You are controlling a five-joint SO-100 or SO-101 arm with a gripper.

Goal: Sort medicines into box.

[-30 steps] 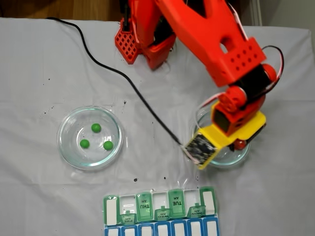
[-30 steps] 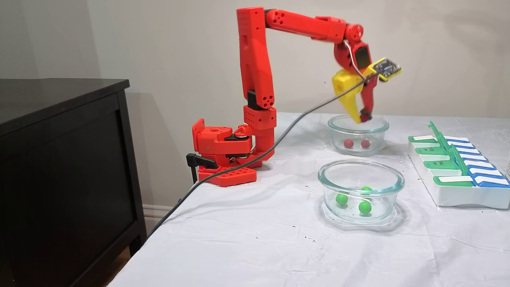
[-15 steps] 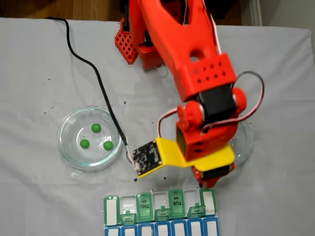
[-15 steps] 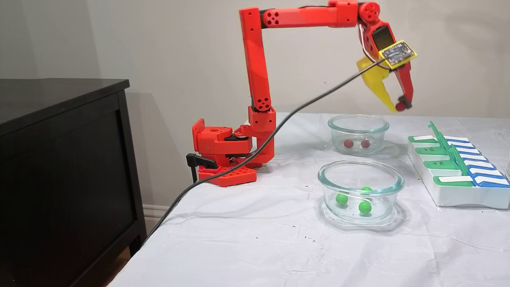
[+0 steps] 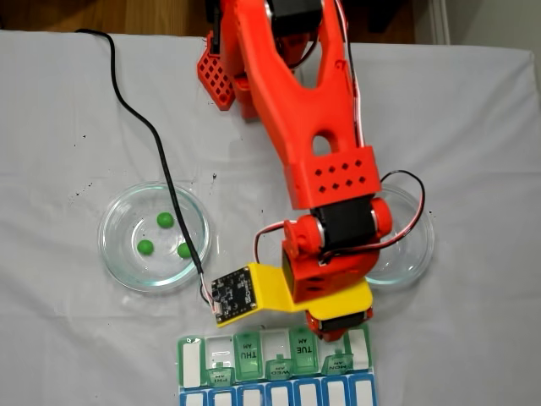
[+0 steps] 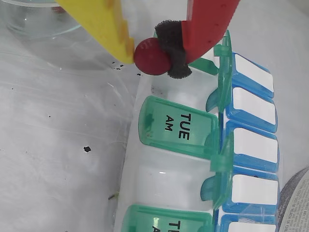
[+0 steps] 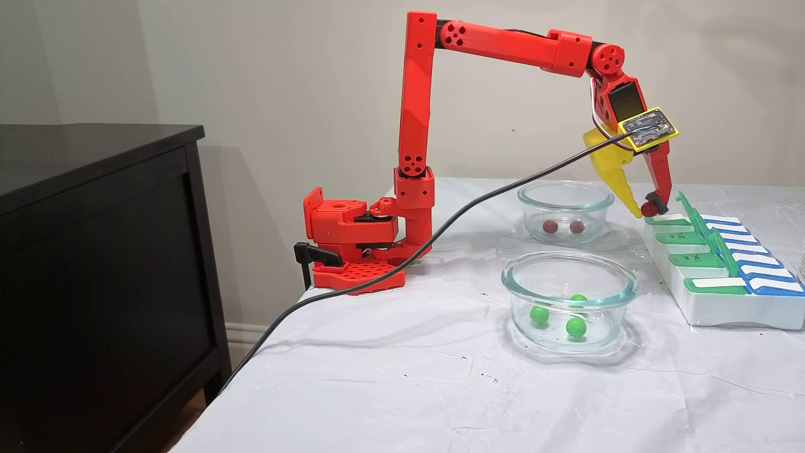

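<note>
My gripper [image 6: 153,54] is shut on one red medicine ball [image 6: 148,58], pinched between the yellow finger [image 6: 104,24] and the red finger's black pad [image 6: 174,46]. It hangs just above the box [image 6: 164,179], over the cell beside the TUE lid [image 6: 176,126]. In the side fixed view the gripper [image 7: 648,209] is at the far end of the box [image 7: 723,311]. Two red balls [image 7: 551,226] lie in the far glass dish [image 7: 566,192]. Three green balls [image 5: 165,220] sit in the other dish [image 5: 114,254].
The red arm [image 5: 313,127] reaches across the table and covers part of the right dish [image 5: 414,254]. A black cable [image 5: 144,118] runs from the wrist camera board [image 5: 232,293] past the green-ball dish. A dark cabinet [image 7: 94,251] stands beside the table.
The arm carried the red ball away from above the far dish, swung toward the box and came down to just above its green row. The balls left in both dishes stayed put.
</note>
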